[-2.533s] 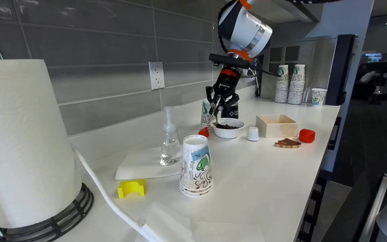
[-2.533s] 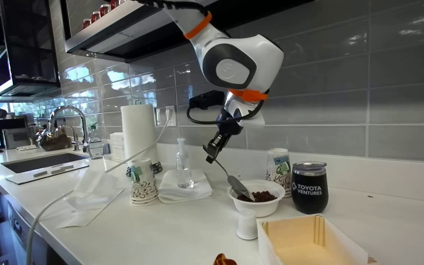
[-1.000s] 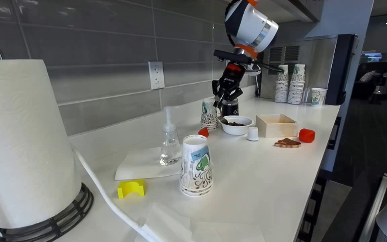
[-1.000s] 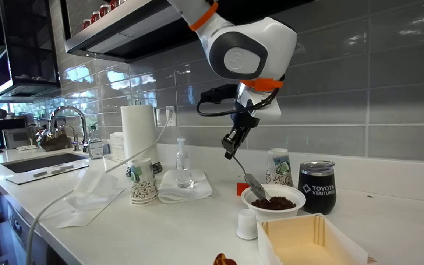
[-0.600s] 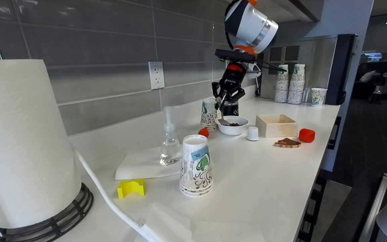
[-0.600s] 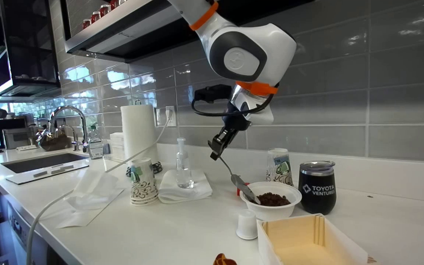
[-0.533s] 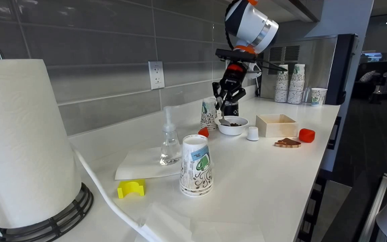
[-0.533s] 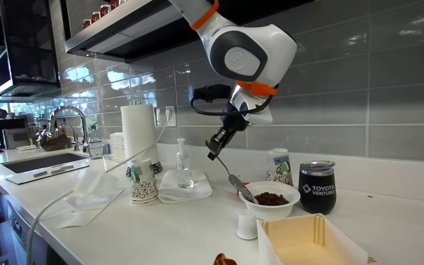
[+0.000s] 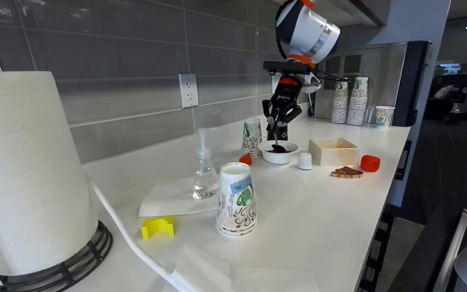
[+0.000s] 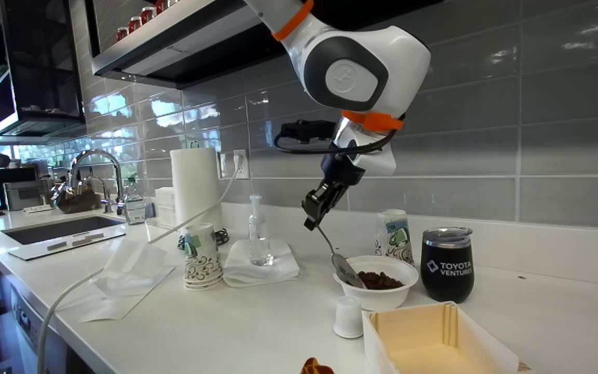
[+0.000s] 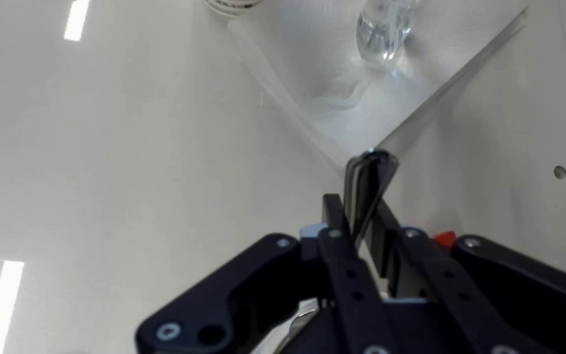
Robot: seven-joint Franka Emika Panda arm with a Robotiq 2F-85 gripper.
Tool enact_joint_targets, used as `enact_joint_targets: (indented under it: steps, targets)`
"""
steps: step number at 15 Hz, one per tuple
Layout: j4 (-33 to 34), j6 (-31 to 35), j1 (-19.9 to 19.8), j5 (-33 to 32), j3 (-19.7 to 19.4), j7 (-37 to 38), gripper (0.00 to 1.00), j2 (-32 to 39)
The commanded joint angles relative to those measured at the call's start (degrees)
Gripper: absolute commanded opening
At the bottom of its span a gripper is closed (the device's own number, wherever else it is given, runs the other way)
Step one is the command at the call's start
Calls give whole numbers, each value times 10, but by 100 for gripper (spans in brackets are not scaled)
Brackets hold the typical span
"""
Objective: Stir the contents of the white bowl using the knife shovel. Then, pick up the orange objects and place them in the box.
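Observation:
My gripper is shut on the metal handle of the knife shovel, seen end-on in the wrist view. The shovel slants down, its blade inside the white bowl against the dark brown bits. The bowl stands upright below the gripper. One orange-red piece lies beside the bowl, mostly hidden behind it in an exterior view; it also shows in the wrist view. Another orange-red piece lies by the box. The box looks empty.
A tiny white cup stands between bowl and box. Paper cups and a black tumbler stand close behind the bowl. A flat brown piece lies before the box. A soap bottle stands on napkins.
The bowl and tumbler were pushed toward the box side; the bowl then came slightly back. Over the last half second my gripper and the shovel moved slightly toward the box side, the blade still in the bowl.

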Motion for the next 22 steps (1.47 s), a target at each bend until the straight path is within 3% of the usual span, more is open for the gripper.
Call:
enact_joint_targets:
  steps: [1,11,16,22]
  targets:
    - [-6,38,-2,-14,2,17,4,-13]
    - [-22,145,11,-3,22,-23,4,-18]
    - [-52,242,31,-58,40,42,4,-20]
    - [-87,333,55,-203,54,192,4,-13]
